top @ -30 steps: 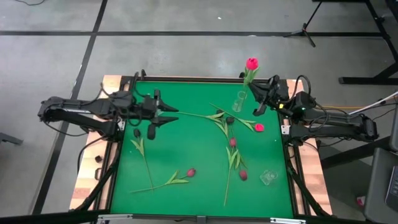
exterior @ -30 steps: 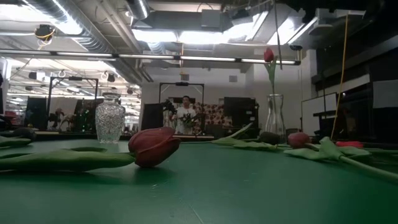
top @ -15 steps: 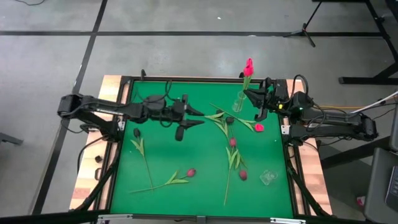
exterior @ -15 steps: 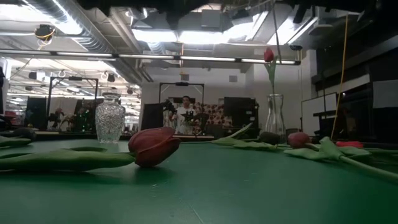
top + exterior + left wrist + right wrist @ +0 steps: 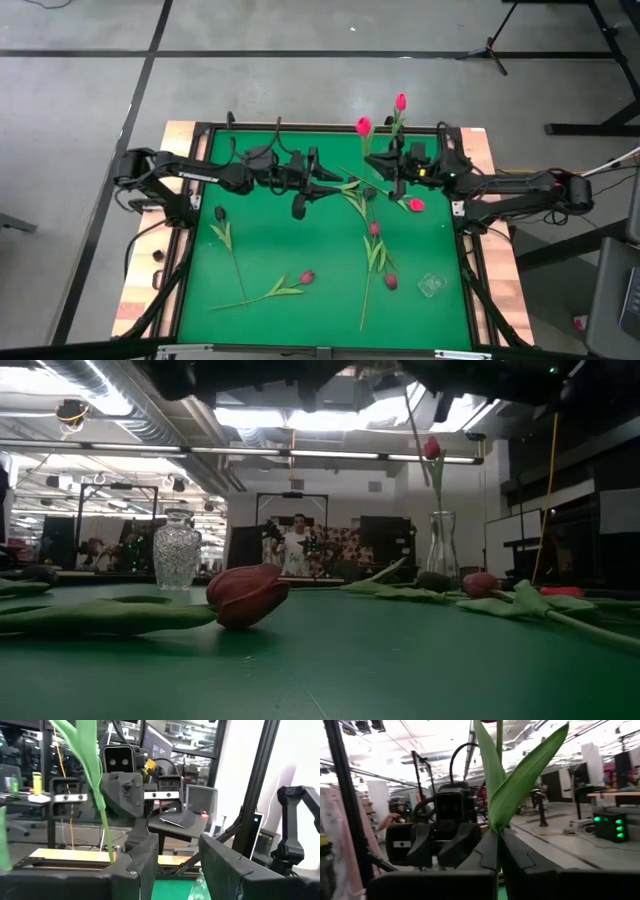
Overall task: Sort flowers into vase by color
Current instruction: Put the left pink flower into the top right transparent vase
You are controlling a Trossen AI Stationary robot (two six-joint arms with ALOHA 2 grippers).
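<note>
My right gripper (image 5: 378, 168) is shut on a pink-red tulip (image 5: 363, 125) that stands upright over the table's far middle. My left gripper (image 5: 322, 187) is open and faces it from the left; the left wrist view shows the tulip's green stem (image 5: 104, 827) just beside my open fingers, untouched. A second pink-red tulip (image 5: 399, 101) stands by its stem in the tall clear vase (image 5: 441, 545). Several tulips lie flat on the green mat: a pink one (image 5: 417, 205), maroon ones (image 5: 306, 276) (image 5: 390, 281) and a black one (image 5: 220, 213). My right gripper pinches the tulip's stem (image 5: 498, 842) between its two fingers, just below where the leaves (image 5: 520, 780) spread. The fingers come in level from the table's right side and lie across the stem. The tulip is lifted clear and stands upright above them.
A cut-glass vase (image 5: 431, 285) stands near the mat's near right corner, and another at its far left, seen in the low view (image 5: 176, 550). A maroon tulip (image 5: 245, 595) lies close to the low camera. Stems and leaves (image 5: 352, 192) cross the mat's middle under both grippers. A person (image 5: 297, 545) stands far behind.
My left gripper has reached from the table's left side toward the middle, staying open. My right gripper has moved from the far right corner toward the left, carrying its tulip upright away from the tall vase. The two grippers now face each other closely.
</note>
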